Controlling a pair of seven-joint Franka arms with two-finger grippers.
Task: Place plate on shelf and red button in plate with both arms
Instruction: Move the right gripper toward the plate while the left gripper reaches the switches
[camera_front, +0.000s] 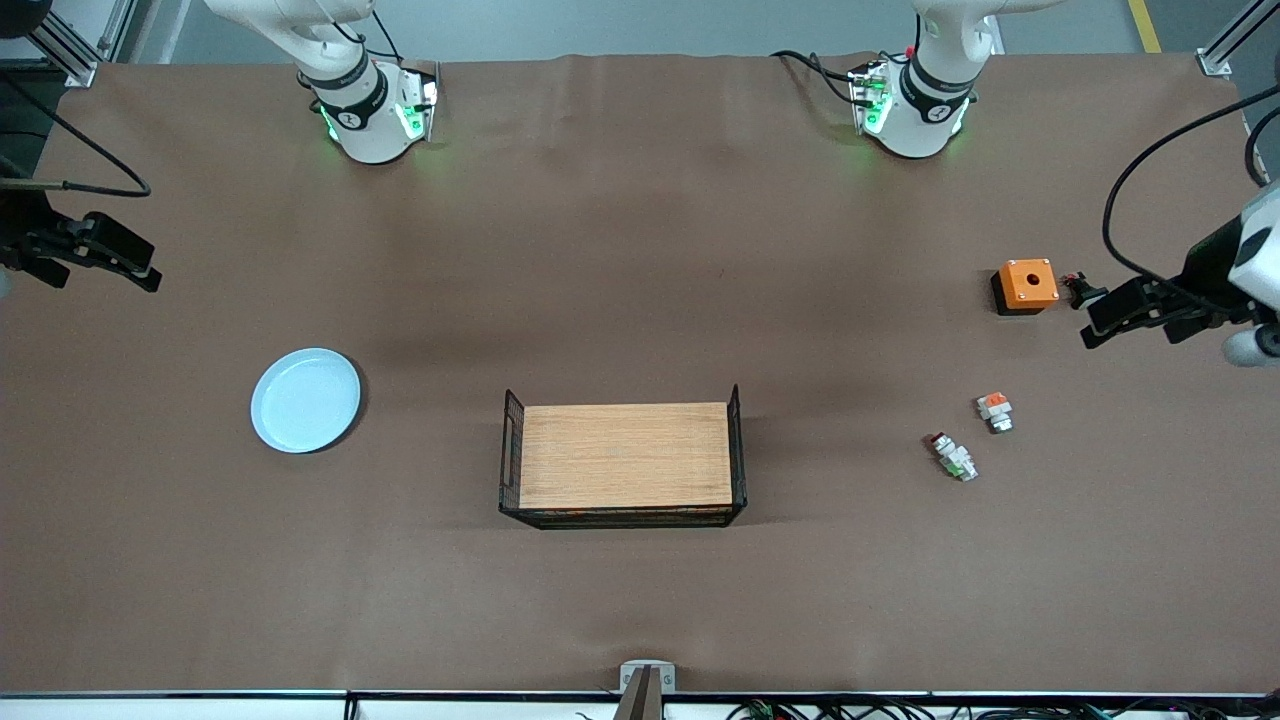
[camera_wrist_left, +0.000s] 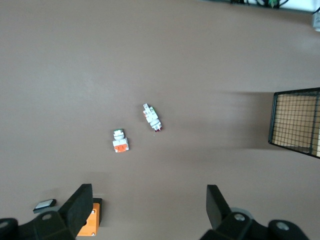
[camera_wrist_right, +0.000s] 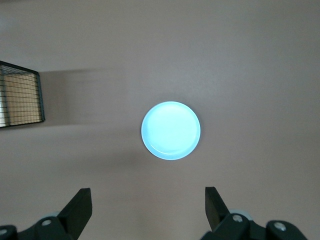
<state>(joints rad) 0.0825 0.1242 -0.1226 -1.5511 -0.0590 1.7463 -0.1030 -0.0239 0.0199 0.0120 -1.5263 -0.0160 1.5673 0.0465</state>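
I have a brown table covering (camera_front: 640, 250) under both arms, with the wooden tray (camera_front: 625, 455) in its black wire frame as my landmark. In the front view, the plate (camera_front: 305, 400) lies flat on the table toward the right arm's end from the tray, well apart from it. The red button (camera_front: 953, 456) lies on its side toward the left arm's end from the tray, the white block with orange top (camera_front: 994, 410) just beside it and the orange box (camera_front: 1026, 285) farther from the camera. The right gripper (camera_front: 115, 262) and left gripper (camera_front: 1125, 318) hang over the table's two ends.

My left wrist view shows the left gripper (camera_wrist_left: 150, 210) spread wide and holding nothing, over bare table near the red button (camera_wrist_left: 152, 117).

My right wrist view shows the right gripper (camera_wrist_right: 148, 207) equally wide and unloaded, near the plate (camera_wrist_right: 171, 130).
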